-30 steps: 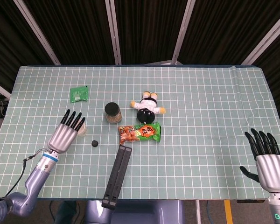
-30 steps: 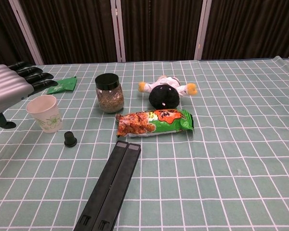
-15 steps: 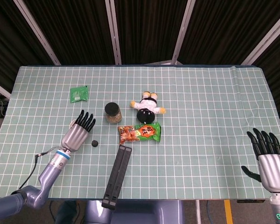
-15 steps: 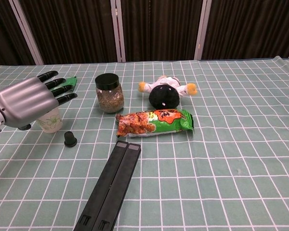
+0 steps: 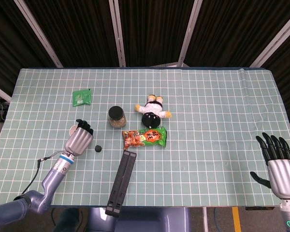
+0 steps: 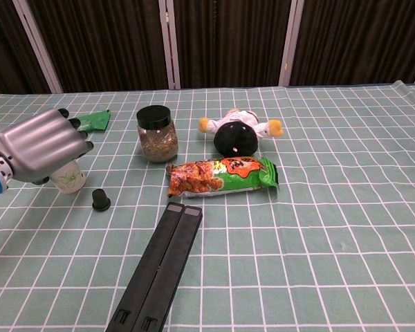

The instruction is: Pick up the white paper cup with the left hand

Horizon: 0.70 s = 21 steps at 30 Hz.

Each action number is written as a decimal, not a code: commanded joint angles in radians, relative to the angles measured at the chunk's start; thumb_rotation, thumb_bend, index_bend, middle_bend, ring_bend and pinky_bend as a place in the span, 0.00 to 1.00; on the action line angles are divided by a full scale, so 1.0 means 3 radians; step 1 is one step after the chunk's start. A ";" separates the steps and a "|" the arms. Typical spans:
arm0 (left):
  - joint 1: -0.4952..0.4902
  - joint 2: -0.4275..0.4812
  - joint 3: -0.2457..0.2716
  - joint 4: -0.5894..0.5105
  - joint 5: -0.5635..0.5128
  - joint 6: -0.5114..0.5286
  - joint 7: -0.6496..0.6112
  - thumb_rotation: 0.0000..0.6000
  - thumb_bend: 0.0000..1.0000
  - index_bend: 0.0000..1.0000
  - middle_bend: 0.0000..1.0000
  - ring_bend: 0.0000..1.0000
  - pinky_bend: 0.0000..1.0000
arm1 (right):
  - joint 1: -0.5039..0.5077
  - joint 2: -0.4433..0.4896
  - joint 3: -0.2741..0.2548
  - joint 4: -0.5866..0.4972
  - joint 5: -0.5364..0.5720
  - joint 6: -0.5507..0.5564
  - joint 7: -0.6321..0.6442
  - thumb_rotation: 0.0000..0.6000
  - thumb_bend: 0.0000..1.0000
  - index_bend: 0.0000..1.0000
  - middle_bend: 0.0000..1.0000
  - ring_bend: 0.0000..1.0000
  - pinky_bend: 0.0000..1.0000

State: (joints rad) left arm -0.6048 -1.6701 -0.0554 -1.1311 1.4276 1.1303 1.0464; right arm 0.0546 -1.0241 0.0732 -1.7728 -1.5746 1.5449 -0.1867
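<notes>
Chest view, left robot hand [image 6: 41, 146] curled around white paper cup [image 6: 70, 179], cup on table

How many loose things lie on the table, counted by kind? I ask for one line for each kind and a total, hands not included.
White paper cup: 1
Clear glass jar with black lid: 1
Flat green packets, small sachet and orange-green snack bag: 2
Black-and-white plush toy: 1
Small black cap: 1
Long black folded bar: 1
Total: 7
</notes>
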 commanded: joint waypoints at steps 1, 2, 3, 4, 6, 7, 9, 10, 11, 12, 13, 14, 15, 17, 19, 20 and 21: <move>0.0016 0.0013 -0.0019 -0.0013 -0.0014 0.0033 -0.0072 1.00 0.04 0.47 0.40 0.31 0.33 | 0.0001 -0.0002 -0.0003 0.0000 -0.0004 -0.0001 -0.0005 1.00 0.00 0.00 0.00 0.00 0.00; 0.0022 0.0019 -0.0027 -0.0023 -0.0021 0.0045 -0.0105 1.00 0.04 0.47 0.40 0.31 0.33 | 0.0001 -0.0004 -0.0004 0.0000 -0.0005 -0.0001 -0.0006 1.00 0.00 0.00 0.00 0.00 0.00; 0.0034 0.0031 -0.0046 -0.0045 -0.0037 0.0065 -0.0166 1.00 0.04 0.47 0.40 0.31 0.33 | 0.0002 -0.0005 -0.0005 -0.0001 -0.0005 -0.0003 -0.0007 1.00 0.00 0.00 0.00 0.00 0.00; 0.0059 0.0049 -0.0093 -0.0091 -0.0085 0.0097 -0.0285 1.00 0.04 0.47 0.40 0.31 0.33 | 0.0002 -0.0006 -0.0006 -0.0001 -0.0005 -0.0004 -0.0007 1.00 0.00 0.00 0.00 0.00 0.00; 0.0177 0.0132 -0.0398 -0.0321 -0.0419 0.0174 -0.0993 1.00 0.04 0.47 0.40 0.31 0.33 | 0.0001 -0.0005 -0.0009 -0.0005 -0.0010 0.0000 -0.0007 1.00 0.00 0.00 0.00 0.00 0.00; 0.0208 0.0200 -0.0497 -0.0412 -0.0544 0.0117 -0.1308 1.00 0.04 0.48 0.39 0.30 0.33 | 0.0000 -0.0003 -0.0011 -0.0007 -0.0012 0.0001 -0.0006 1.00 0.00 0.00 0.00 0.00 0.00; 0.0254 0.0340 -0.0669 -0.0554 -0.0756 -0.0001 -0.1845 1.00 0.04 0.48 0.39 0.30 0.33 | 0.0001 -0.0003 -0.0015 -0.0009 -0.0016 -0.0002 -0.0008 1.00 0.00 0.00 0.00 0.00 0.00; 0.0260 0.0379 -0.0694 -0.0583 -0.0787 -0.0040 -0.1956 1.00 0.04 0.48 0.38 0.30 0.33 | 0.0002 -0.0003 -0.0015 -0.0009 -0.0016 -0.0003 -0.0009 1.00 0.00 0.00 0.00 0.00 0.00; 0.0281 0.0449 -0.0758 -0.0636 -0.0860 -0.0096 -0.2198 1.00 0.04 0.48 0.38 0.30 0.33 | 0.0004 -0.0004 -0.0016 -0.0011 -0.0017 -0.0006 -0.0012 1.00 0.00 0.00 0.00 0.00 0.00; 0.0297 0.0505 -0.0797 -0.0674 -0.0911 -0.0153 -0.2381 1.00 0.04 0.48 0.38 0.30 0.32 | 0.0005 -0.0006 -0.0018 -0.0011 -0.0019 -0.0009 -0.0015 1.00 0.00 0.00 0.00 0.00 0.00; 0.0323 0.0576 -0.0855 -0.0731 -0.1006 -0.0256 -0.2655 1.00 0.04 0.48 0.38 0.30 0.32 | 0.0008 -0.0009 -0.0021 -0.0014 -0.0022 -0.0014 -0.0020 1.00 0.00 0.00 0.00 0.00 0.00; 0.0338 0.0626 -0.0895 -0.0767 -0.1088 -0.0355 -0.2850 1.00 0.04 0.48 0.38 0.30 0.31 | 0.0010 -0.0011 -0.0022 -0.0016 -0.0024 -0.0018 -0.0027 1.00 0.00 0.00 0.00 0.00 0.00; 0.0348 0.0684 -0.0932 -0.0793 -0.1188 -0.0495 -0.3063 1.00 0.04 0.48 0.38 0.30 0.31 | 0.0014 -0.0014 -0.0024 -0.0019 -0.0024 -0.0024 -0.0036 1.00 0.00 0.00 0.00 0.00 0.00; 0.0349 0.0746 -0.0966 -0.0797 -0.1317 -0.0707 -0.3333 1.00 0.04 0.48 0.37 0.29 0.30 | 0.0017 -0.0019 -0.0027 -0.0025 -0.0027 -0.0031 -0.0045 1.00 0.00 0.00 0.00 0.00 0.00; 0.0342 0.0769 -0.0972 -0.0773 -0.1368 -0.0829 -0.3488 1.00 0.04 0.48 0.36 0.28 0.29 | 0.0019 -0.0023 -0.0027 -0.0027 -0.0027 -0.0034 -0.0054 1.00 0.00 0.00 0.00 0.00 0.00; 0.0337 0.0762 -0.0970 -0.0730 -0.1393 -0.0898 -0.3598 1.00 0.04 0.48 0.36 0.28 0.29 | 0.0021 -0.0027 -0.0028 -0.0029 -0.0025 -0.0038 -0.0064 1.00 0.00 0.00 0.00 0.00 0.00; 0.0332 0.0745 -0.0961 -0.0687 -0.1396 -0.0934 -0.3663 1.00 0.04 0.48 0.36 0.28 0.29 | 0.0023 -0.0029 -0.0028 -0.0031 -0.0023 -0.0041 -0.0070 1.00 0.00 0.00 0.00 0.00 0.00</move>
State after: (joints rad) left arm -0.5184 -1.4848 -0.3044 -1.3267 1.0773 0.9365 0.0496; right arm 0.0614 -1.0327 0.0648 -1.7818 -1.5816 1.5326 -0.2076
